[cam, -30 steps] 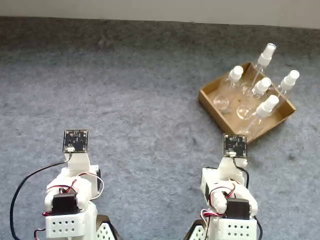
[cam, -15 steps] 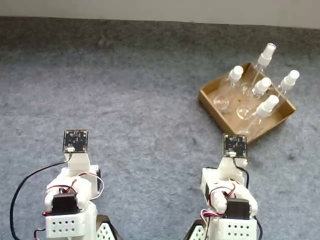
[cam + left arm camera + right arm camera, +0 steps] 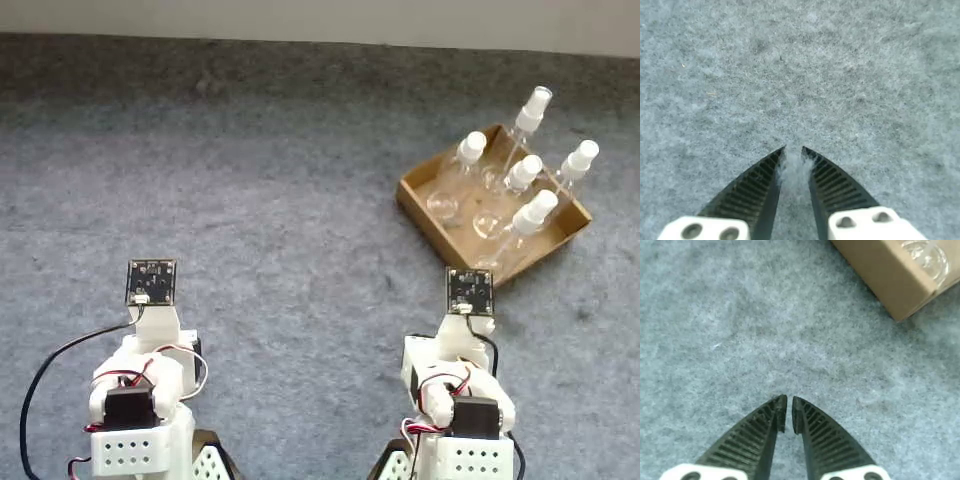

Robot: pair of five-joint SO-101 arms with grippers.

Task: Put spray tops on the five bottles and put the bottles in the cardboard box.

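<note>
Cardboard box [image 3: 438, 232] lies at about 1 o'clock from the right arm in the high view, near its wrist. It is well apart from the left arm, at roughly that arm's 2 o'clock. Five spray bottles [image 3: 528, 212] stand inside it with their tops fitted, leaning toward 1 o'clock. The right gripper [image 3: 789, 405] and left gripper [image 3: 793, 152] each hang over the grey felt mat [image 3: 280, 180], jaws drawn almost together on nothing. The task looks complete; any further reach to the box would suit the nearer right arm.
</note>
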